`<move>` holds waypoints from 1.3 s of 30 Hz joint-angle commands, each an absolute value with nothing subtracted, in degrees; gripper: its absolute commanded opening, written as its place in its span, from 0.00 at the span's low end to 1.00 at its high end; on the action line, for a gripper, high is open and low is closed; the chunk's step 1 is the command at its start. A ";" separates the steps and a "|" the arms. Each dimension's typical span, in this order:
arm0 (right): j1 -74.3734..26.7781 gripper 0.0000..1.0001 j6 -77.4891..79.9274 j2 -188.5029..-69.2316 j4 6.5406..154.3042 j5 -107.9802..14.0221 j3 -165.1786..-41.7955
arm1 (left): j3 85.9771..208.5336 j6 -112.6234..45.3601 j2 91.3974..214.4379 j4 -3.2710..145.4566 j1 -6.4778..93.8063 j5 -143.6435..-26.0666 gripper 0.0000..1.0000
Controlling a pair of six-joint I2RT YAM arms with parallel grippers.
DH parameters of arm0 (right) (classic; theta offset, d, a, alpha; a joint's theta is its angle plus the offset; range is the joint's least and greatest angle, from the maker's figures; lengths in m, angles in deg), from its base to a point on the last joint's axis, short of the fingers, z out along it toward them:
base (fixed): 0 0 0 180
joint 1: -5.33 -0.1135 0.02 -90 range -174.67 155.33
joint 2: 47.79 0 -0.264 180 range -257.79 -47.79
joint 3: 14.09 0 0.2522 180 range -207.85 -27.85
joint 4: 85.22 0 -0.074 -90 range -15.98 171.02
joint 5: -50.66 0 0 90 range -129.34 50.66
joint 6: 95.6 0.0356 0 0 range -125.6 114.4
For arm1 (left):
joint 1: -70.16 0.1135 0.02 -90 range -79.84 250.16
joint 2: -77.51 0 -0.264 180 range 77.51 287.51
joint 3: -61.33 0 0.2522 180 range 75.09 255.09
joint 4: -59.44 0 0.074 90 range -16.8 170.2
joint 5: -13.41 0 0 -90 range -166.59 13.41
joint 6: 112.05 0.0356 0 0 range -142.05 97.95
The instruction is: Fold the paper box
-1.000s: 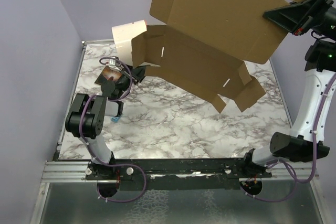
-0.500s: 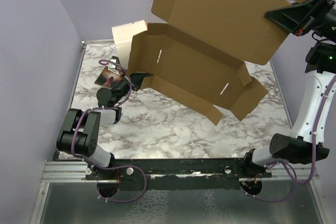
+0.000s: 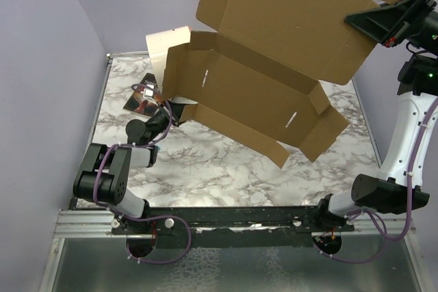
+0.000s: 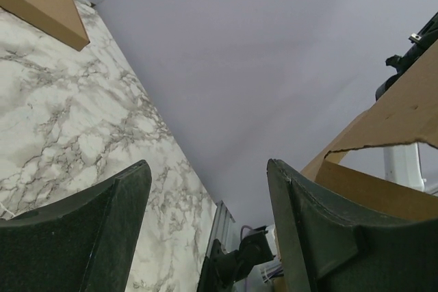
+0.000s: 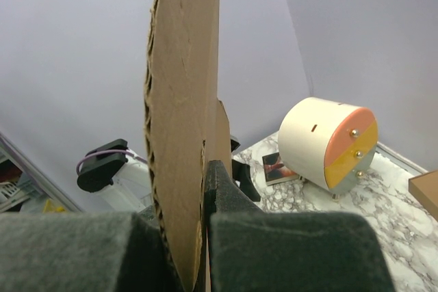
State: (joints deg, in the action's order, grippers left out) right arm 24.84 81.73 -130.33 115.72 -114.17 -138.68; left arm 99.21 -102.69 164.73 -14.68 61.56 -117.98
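The paper box [image 3: 287,25] is a large brown die-cut sheet held high over the table, with its lower panel and flaps [image 3: 253,94] hanging open below. My right gripper [image 3: 357,18] is shut on the upper panel's right edge. In the right wrist view the cardboard [image 5: 185,87] stands edge-on, pinched between the pads of that gripper [image 5: 186,203]. My left gripper [image 3: 179,109] sits at the lower corner of the box's left flap. It is open [image 4: 207,169] with nothing between its fingers, and cardboard [image 4: 397,114] shows just past its right finger.
A cream drum [image 3: 168,46] with an orange and yellow end [image 5: 349,145] lies at the back left. A small picture card [image 3: 142,99] lies in front of it on the marble tabletop [image 3: 205,162]. A smaller brown box [image 4: 41,5] sits on the table, and purple walls close in on the left and back.
My left arm has moved a little toward the front beside the box's left flap. The hanging lower panel has shifted slightly. The right gripper has held still.
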 commanded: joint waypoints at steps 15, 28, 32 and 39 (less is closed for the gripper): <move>25.59 0.01 83.40 -129.71 118.35 -110.73 -138.95 | 93.67 -104.82 154.11 -29.37 65.86 -121.75 0.73; 25.72 0.01 83.56 -129.84 118.99 -110.59 -138.08 | 94.88 -105.49 150.21 -29.37 65.42 -125.10 0.75; 25.77 0.01 83.75 -129.84 119.35 -110.46 -137.82 | 94.73 -105.89 149.75 -29.37 64.93 -125.12 0.76; 25.78 0.01 84.23 -129.44 119.54 -110.44 -138.07 | 95.22 -104.76 152.99 -29.28 62.69 -124.54 0.73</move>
State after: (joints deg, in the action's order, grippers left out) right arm 25.32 83.13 -130.33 118.16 -113.75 -137.89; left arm 93.74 -105.29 151.01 -14.74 63.44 -123.25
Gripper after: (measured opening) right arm 0.016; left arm 0.749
